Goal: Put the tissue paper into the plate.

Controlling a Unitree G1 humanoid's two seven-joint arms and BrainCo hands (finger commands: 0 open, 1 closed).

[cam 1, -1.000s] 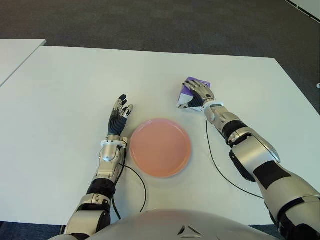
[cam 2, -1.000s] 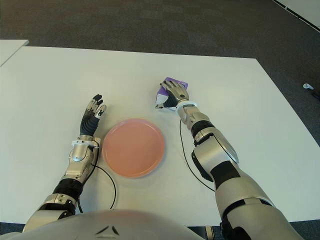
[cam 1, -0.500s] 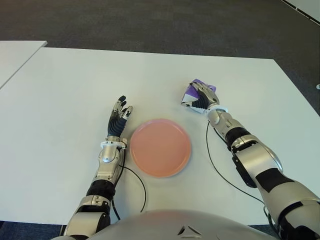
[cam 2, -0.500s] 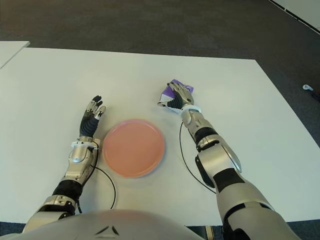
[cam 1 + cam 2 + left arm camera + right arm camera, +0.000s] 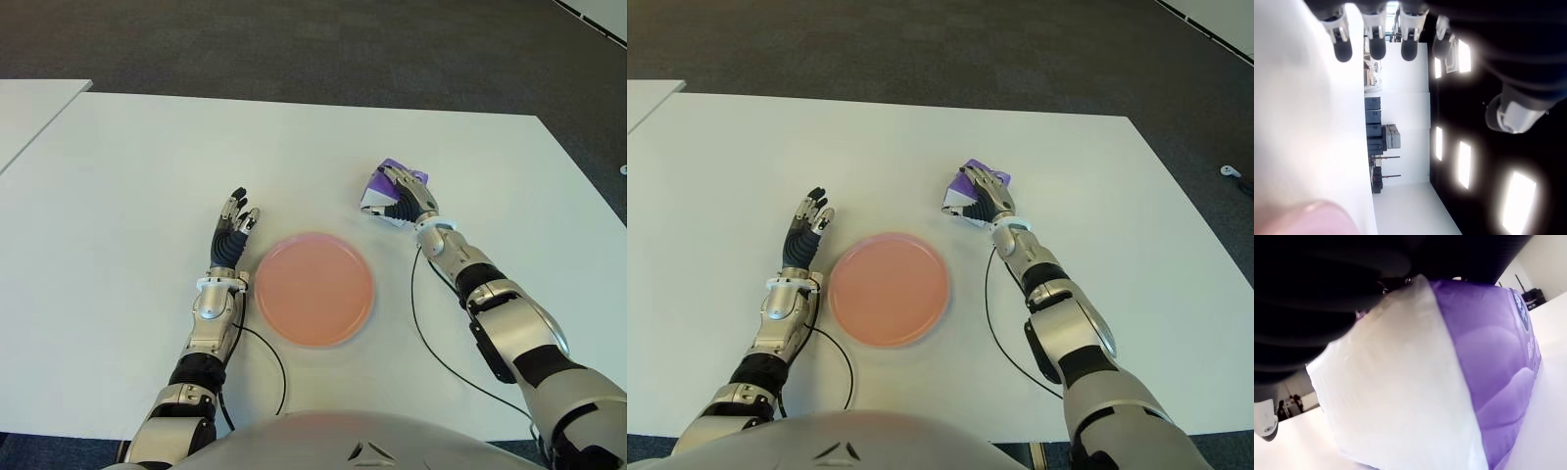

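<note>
Head-camera views of a white desk (image 5: 127, 166) seen from above, with a dark carpeted floor (image 5: 294, 44) across the top of the frame. Right of centre, the right hand (image 5: 404, 197) is clenched around the tissue paper (image 5: 385, 186), a soft pack with a purple wrapper and a white end face; the fingers (image 5: 991, 190) curl over its top, so that the purple part shows at the far side of the hand and the white end projects toward the left of the frame. The right wrist view shows the same pack (image 5: 1449, 382) pressed directly against the dark palm, white face nearest the camera and purple wrapper beyond it, filling most of the picture. Whether the pack is lifted clear of the desk or touches it cannot be told. The pink plate (image 5: 314, 289) lies in the lower centre of the frame, below and to the left of the pack and apart from it, with nothing in it. The left hand (image 5: 232, 232) shows just left of the plate's upper-left rim, fingers extended and relaxed, grasping nothing; the left wrist view confirms straight fingertips (image 5: 1376, 46). A thin black cable (image 5: 423, 323) runs along the desk beside the right forearm.
</note>
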